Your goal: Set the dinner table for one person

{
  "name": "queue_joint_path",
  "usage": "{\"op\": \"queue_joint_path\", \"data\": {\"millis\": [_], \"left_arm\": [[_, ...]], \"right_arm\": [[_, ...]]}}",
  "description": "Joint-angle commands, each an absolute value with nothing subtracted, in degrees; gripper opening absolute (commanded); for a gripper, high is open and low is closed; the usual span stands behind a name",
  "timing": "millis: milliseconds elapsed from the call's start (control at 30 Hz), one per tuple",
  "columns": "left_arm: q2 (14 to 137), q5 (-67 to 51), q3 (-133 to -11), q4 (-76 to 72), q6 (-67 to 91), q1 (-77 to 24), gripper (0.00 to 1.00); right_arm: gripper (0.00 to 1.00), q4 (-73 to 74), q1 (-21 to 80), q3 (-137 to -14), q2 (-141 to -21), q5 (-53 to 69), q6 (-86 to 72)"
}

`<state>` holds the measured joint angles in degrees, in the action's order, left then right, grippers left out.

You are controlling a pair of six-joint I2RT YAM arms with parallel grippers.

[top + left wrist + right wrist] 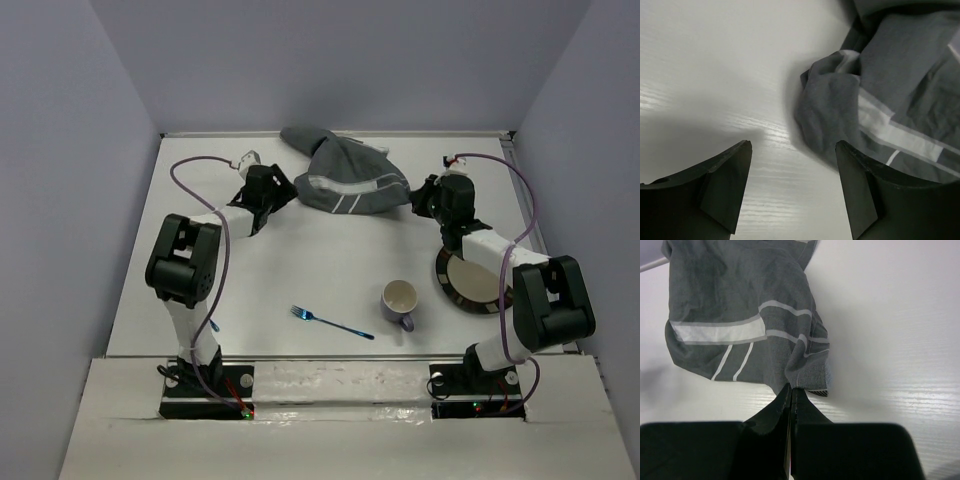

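**Item 1. Large flat matte-white rectangular table** [300,270]. The dinner surface. It fills the work area and carries everything listed below.

**Item 2. Dark grey cloth placemat with pale stripes** [345,180]. Crumpled in a heap at the far middle of the table, not spread.

**Item 3. Right pincer** [790,388]. Fingers pressed together, and its wrist view shows them nipping the near corner of the placemat.

**Item 4. Left pincer** [792,145]. Jaws wide apart with nothing between them. It is low over the table, just beside the placemat's left fold; one finger [860,190] is next to the cloth edge.

**Item 5. Round plate, dark rim and cream centre** [470,288]. Right side, partly under the right arm.

**Item 6. Purple mug** [400,303] and **blue fork** [332,322]. Near centre, apart from each other.

**Handling note (judgement).** The step in hand appears to be spreading the placemat.
- The left pincer should take one clean edge or corner, not a bunched fold.
- Both arms should then draw apart evenly and lay the cloth flat near the front, clear of mug and fork.
- Pulling unevenly risks slipping the right corner.
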<state>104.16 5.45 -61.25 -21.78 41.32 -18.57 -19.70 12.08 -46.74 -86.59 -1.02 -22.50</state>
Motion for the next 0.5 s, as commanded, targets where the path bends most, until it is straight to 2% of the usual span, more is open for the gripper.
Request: {"op": "queue_joint_path", "data": {"millis": [0,300,433,467], "left_arm": [[108.69,1.50,-67.22,-28.56,43.68,-18.28,0.78],[121.01,-4.74,-74.44,-30.50,45.61,-17.40,0.76],[124.89,-5.10,-76.55,-30.50,47.28,-16.62,0.52],[125.15,-4.92,-76.64,-30.59,47.98,-16.35,0.40]], "right_arm": [[0.00,-21.01,12.22,-47.55,-85.08,-0.44,-22.85],[0.00,-21.01,12.22,-47.81,-86.31,1.85,-23.47],[0.00,-21.01,11.69,-47.99,-86.31,1.50,-23.47],[0.00,-21.01,11.69,-47.99,-86.22,1.23,-23.47]]}}
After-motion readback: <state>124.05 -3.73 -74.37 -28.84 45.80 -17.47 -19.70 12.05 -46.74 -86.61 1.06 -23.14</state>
